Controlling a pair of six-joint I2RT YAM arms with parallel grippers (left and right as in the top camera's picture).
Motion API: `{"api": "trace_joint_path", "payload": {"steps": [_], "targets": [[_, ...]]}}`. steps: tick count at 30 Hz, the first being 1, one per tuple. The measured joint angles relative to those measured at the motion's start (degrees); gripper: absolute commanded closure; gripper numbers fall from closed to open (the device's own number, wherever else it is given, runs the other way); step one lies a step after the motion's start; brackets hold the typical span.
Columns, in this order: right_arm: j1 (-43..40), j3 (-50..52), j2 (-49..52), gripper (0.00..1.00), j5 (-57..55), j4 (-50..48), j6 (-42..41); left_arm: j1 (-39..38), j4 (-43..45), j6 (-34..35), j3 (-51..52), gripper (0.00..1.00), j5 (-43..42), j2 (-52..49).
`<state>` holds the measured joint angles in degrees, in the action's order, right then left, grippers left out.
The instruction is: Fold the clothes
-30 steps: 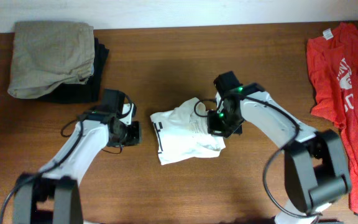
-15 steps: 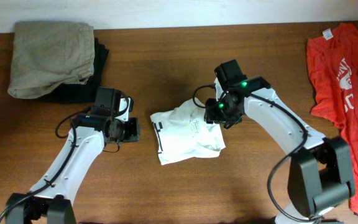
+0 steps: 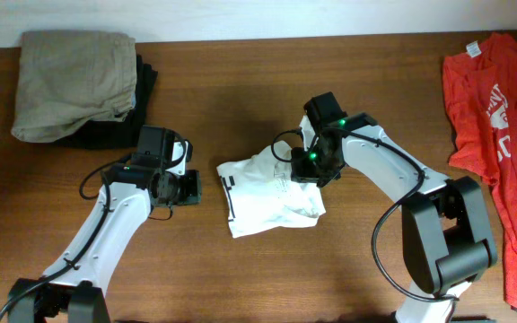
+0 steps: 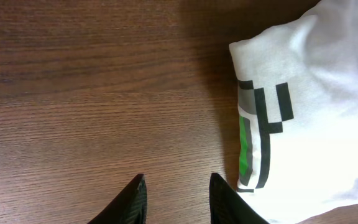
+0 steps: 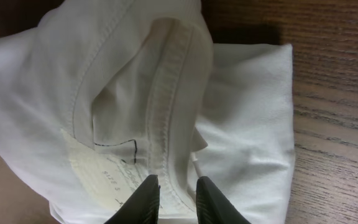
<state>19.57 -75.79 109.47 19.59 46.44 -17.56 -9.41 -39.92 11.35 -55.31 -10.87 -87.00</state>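
**Asker:** Where is the shirt you are folding?

**Robot:** The white T-shirt (image 3: pixel 267 197) lies in a rumpled, compact bundle on the wooden table (image 3: pixel 240 90). One of my arms reaches in on each side of it.

**Asker:** What else is around it?

**Robot:** Well to the T-shirt's left, toward the far edge, a khaki garment (image 3: pixel 74 81) sits on top of a black garment (image 3: pixel 142 99). Well to the T-shirt's right lies a red T-shirt (image 3: pixel 492 117) with white print, spread flat.

**Asker:** What is your left pincer doing?

**Robot:** My left pincer (image 4: pixel 176 186) hovers just beside the T-shirt's left edge, over bare wood and clear of the cloth. Its two dark fingertips stand a narrow way apart with nothing between them. A blocky green, grey and black print (image 4: pixel 260 143) sits on the T-shirt near that edge.

**Asker:** And the right one?

**Robot:** My right pincer (image 5: pixel 174 186) is at the T-shirt's far right corner, over the neck opening. Its fingertips leave a narrow gap, and the stitched collar band (image 5: pixel 166 93) runs down into it. A pale label (image 5: pixel 104 168) lies just beside the band. I cannot tell whether the fingertips pinch the cloth or only sit over it.
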Motion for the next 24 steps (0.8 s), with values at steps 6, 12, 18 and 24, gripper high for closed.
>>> {"api": "trace_joint_path", "payload": {"steps": [6, 12, 18, 24], "targets": [[0.0, 2.6, 0.0, 0.79, 0.0, -2.0, 0.0, 0.0, 0.0, 0.0, 0.0, 0.67, 0.0, 0.0], [0.0, 4.0, 0.2, 0.91, 0.1, -3.0, 0.1, 0.0, 0.0, 0.0, 0.0, 0.67, 0.0, 0.0], [0.0, 4.0, 0.2, 0.96, 0.3, -3.7, 0.0, 0.0, 0.0, 0.0, 0.0, 0.67, 0.0, 0.0], [0.0, 4.0, 0.2, 0.94, 2.1, -3.7, -0.1, 0.0, 0.0, 0.0, 0.0, 0.67, 0.0, 0.0]]}}
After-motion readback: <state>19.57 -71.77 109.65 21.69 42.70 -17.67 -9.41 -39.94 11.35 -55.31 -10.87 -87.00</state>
